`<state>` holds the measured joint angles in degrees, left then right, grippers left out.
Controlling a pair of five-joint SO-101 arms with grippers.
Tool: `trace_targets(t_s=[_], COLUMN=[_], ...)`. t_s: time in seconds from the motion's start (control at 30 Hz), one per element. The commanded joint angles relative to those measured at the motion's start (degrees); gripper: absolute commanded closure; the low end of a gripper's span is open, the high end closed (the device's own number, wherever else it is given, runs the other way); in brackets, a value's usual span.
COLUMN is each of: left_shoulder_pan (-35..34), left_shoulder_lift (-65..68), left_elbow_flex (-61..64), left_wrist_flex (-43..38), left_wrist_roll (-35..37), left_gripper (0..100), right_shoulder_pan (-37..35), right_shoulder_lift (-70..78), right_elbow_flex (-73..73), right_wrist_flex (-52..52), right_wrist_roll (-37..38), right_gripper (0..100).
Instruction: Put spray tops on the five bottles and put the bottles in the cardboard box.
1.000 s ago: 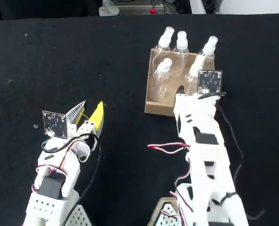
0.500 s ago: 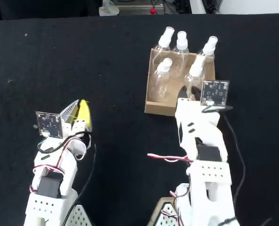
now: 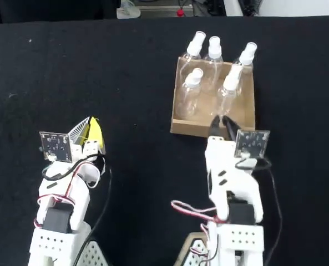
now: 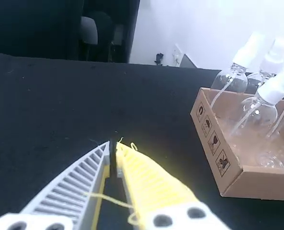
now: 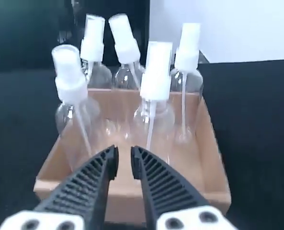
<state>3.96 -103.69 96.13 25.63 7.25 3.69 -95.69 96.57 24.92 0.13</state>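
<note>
The cardboard box (image 3: 189, 128) stands right of the table's middle, holding several clear bottles, each upright with a white spray top. One of them, the near-right bottle (image 3: 229, 84), stands free. My right gripper (image 3: 222, 124) hovers just outside the box's near wall, black fingers slightly open and holding nothing. In the right wrist view the gripper (image 5: 124, 154) points at the box (image 5: 214, 189) and the bottle (image 5: 153, 103) in front. My left gripper (image 3: 91, 126) is far to the left over bare table, shut and empty. The left wrist view shows this gripper (image 4: 114, 147) with the box (image 4: 217, 155) off to one side.
The black table (image 3: 125, 72) spreads out left of and behind the box. Red and white cables (image 3: 195, 213) loop beside the right arm's base. Room clutter lies beyond the table's far edge.
My right gripper has narrowed its jaws and drawn back out of the box toward the table's front. My left gripper has shut and moved slightly left.
</note>
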Motion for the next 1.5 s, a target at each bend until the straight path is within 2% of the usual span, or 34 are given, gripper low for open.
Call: trace_targets(t_s=[0.0, 0.13, 0.27, 0.37, 0.5, 0.77, 0.97, 1.1, 1.23, 1.47], left_shoulder_pan=[-0.7, -0.2, 0.7, -4.8, -12.3, -13.7, -13.4, -13.4, -16.0, -19.8], left_shoulder_lift=[-0.8, -0.8, -0.7, -0.7, -0.8, -0.8, -0.8, -1.0, -0.9, -0.9], left_elbow_flex=[1.2, 1.2, 1.2, 1.2, 1.2, 1.2, 1.2, 1.2, 1.2, 1.2], left_wrist_flex=[0.2, -0.2, 2.2, 7.5, 16.5, 38.5, 40.5, 47.8, 47.3, 47.3], left_wrist_roll=[0.0, -1.1, -14.2, -19.8, -19.8, -20.0, -19.7, -19.5, -16.2, -16.1], left_gripper=[97, 97, 97, 97, 97, 97, 97, 97, 97, 97], right_shoulder_pan=[-3.0, -4.0, -3.7, -3.8, -4.0, -4.0, -3.8, -4.2, -4.3, -4.3], right_shoulder_lift=[-11.1, -12.4, -11.1, -11.1, -11.5, -11.7, -11.7, -12.3, -13.1, -13.0], right_elbow_flex=[0.0, 0.0, 0.0, 0.0, 0.0, 0.0, 0.0, 0.0, 0.0, 0.0], right_wrist_flex=[11.5, 25.2, 37.6, 49.0, 49.3, 49.4, 49.4, 49.7, 49.8, 49.8], right_wrist_roll=[0.2, 0.2, 0.2, 0.2, 0.1, 0.1, 0.1, 0.1, 0.1, 0.1], right_gripper=[97.7, 97.7, 97.8, 97.7, 97.9, 97.9, 97.9, 97.9, 97.9, 97.9])
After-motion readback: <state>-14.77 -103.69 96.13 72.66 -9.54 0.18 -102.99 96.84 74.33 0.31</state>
